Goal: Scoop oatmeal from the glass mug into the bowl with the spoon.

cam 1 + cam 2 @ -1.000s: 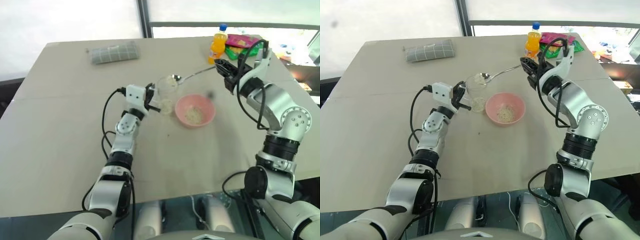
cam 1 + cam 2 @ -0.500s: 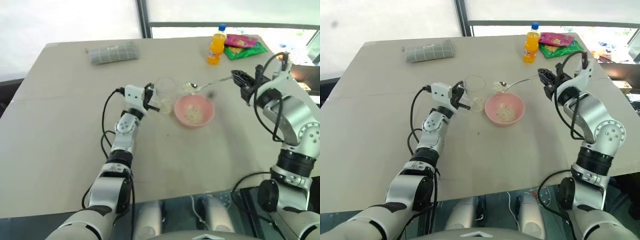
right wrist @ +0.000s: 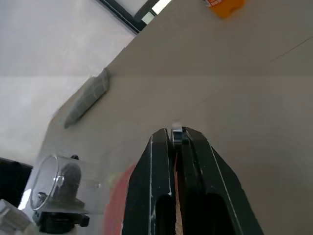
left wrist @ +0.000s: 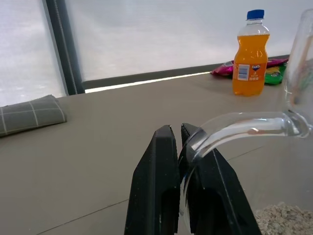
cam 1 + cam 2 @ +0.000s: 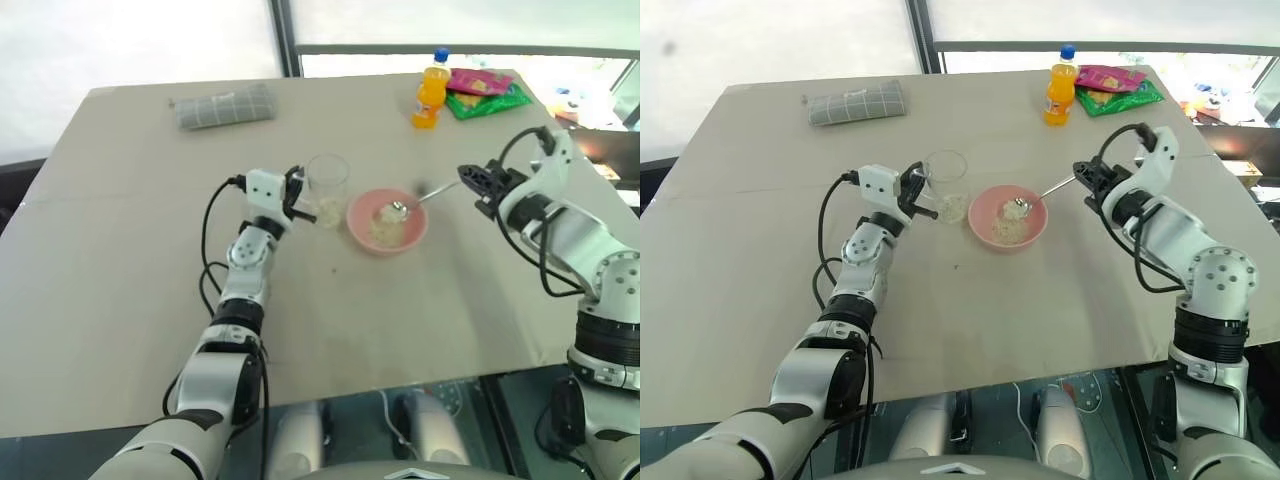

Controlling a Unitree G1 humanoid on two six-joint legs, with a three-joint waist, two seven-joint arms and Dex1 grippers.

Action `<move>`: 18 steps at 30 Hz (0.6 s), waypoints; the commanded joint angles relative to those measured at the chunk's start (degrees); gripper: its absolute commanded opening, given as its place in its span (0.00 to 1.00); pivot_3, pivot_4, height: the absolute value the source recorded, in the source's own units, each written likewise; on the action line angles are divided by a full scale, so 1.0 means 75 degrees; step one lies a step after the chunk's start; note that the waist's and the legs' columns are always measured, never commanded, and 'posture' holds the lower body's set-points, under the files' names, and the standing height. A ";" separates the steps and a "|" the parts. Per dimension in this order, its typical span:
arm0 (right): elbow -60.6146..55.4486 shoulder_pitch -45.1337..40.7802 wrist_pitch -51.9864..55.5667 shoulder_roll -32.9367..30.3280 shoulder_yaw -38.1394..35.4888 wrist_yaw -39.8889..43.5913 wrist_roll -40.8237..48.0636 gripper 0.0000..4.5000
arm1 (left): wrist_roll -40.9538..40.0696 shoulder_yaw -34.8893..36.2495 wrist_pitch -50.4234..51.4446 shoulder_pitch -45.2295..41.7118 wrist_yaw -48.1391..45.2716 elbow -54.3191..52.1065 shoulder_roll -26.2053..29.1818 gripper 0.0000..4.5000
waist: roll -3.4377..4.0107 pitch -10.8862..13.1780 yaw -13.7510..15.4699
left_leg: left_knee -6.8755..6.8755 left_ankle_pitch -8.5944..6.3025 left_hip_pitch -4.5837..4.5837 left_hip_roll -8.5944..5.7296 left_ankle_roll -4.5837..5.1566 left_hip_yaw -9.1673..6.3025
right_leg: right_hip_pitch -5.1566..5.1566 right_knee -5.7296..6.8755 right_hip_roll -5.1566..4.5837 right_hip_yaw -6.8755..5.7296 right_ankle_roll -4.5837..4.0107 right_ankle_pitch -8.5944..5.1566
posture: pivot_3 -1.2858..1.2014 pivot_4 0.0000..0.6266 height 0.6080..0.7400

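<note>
- My left pincer [image 4: 178,142] is clamped tight on the curved handle of the glass mug [image 5: 327,185], which stands upright on the bench [image 5: 140,260].
- A thin layer of oatmeal [image 4: 286,218] sits at the bottom of the mug.
- The bowl [image 5: 984,218], pink and shallow, sits on the bench just beside the mug, on its right; I cannot tell whether they touch.
- My right pincer [image 3: 176,139] is closed on the end of the spoon [image 5: 1032,201] handle, to the right of the bowl.
- The spoon slants down across the bowl's right rim, its scoop inside the bowl over the pale oats lying there.
- At the far edge of the bench I see an orange drink bottle [image 5: 1060,85] with a blue cap, bright snack packets [image 5: 1110,88] beside it, and well to the left a grey checked pouch [image 5: 856,103].
</note>
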 commanded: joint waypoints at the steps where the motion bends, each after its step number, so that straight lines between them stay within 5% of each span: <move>1: -0.0815 -0.0470 -0.0058 -0.0416 0.0610 0.0931 -0.1241 0.00 | -0.0140 0.0148 0.0433 0.0172 -0.0016 -0.0110 0.0059 0.01 | 0.0000 0.0000 0.0001 | 0.0000 0.0000 -0.0001 0.0000 0.0000 0.0002 | 0.0000 0.0000 -0.0001 0.0001 0.0000 0.0000 | 0.52 0.24 0.83; 11: -0.2032 -0.1101 -0.0374 -0.1756 0.2222 0.4098 -0.3985 0.00 | -0.0168 0.0172 0.0596 0.0384 0.0158 -0.0511 0.0107 0.01 | -0.0001 0.0000 0.0011 | -0.0001 0.0000 -0.0003 -0.0001 0.0000 -0.0002 | -0.0001 -0.0010 0.0000 -0.0003 0.0000 -0.0001 | 0.52 0.24 0.83; 18: -0.1847 -0.0878 -0.0570 -0.1928 0.2177 0.5235 -0.4934 0.00 | -0.0229 0.0181 0.0715 0.0465 0.0164 -0.0719 0.0091 0.01 | -0.0005 -0.0002 0.0014 | 0.0000 0.0000 -0.0003 -0.0001 -0.0001 -0.0002 | 0.0002 -0.0013 -0.0001 -0.0005 0.0001 0.0000 | 0.52 0.24 0.83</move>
